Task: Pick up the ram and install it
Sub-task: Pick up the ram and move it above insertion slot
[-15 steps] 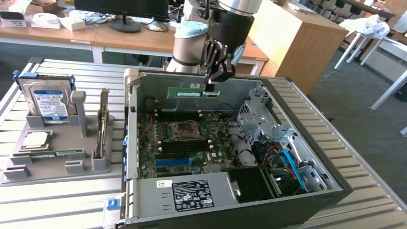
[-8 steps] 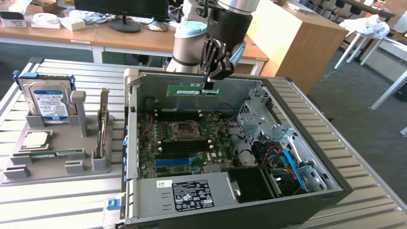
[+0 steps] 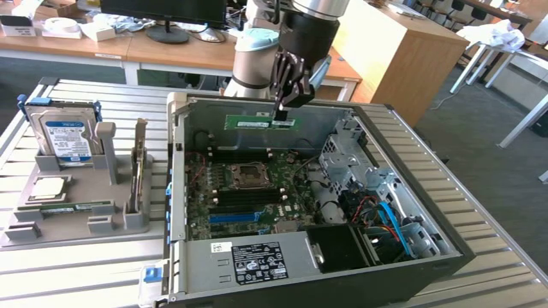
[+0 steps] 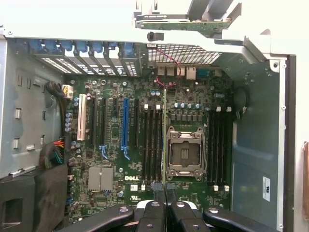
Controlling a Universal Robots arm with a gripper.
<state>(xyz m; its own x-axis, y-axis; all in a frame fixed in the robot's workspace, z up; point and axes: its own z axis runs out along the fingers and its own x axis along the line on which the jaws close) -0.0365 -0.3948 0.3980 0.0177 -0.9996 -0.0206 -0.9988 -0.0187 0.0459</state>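
Observation:
The ram [image 3: 261, 122], a long green stick with a white label, hangs level above the open computer case [image 3: 445, 224], near its far wall. My gripper [image 3: 280, 117] is shut on the stick's end toward the exterior view's right. In the wrist view the ram [image 4: 164, 140] shows edge-on as a thin line running out from my gripper [image 4: 165, 193]. It hovers over the motherboard [image 4: 111, 145], between the black memory slots [image 4: 152, 145] and the empty processor socket [image 4: 184, 154]. A second bank of slots [image 4: 219, 145] lies on the socket's other side.
On the exterior view's left a grey holder [image 3: 77, 221] carries a hard drive [image 3: 64, 131], a square silver processor chip [image 3: 49, 187], another green stick [image 3: 73, 207] and a taller card with a metal bracket [image 3: 138, 163]. Drive cages and cables [image 3: 376, 205] crowd the case's right side.

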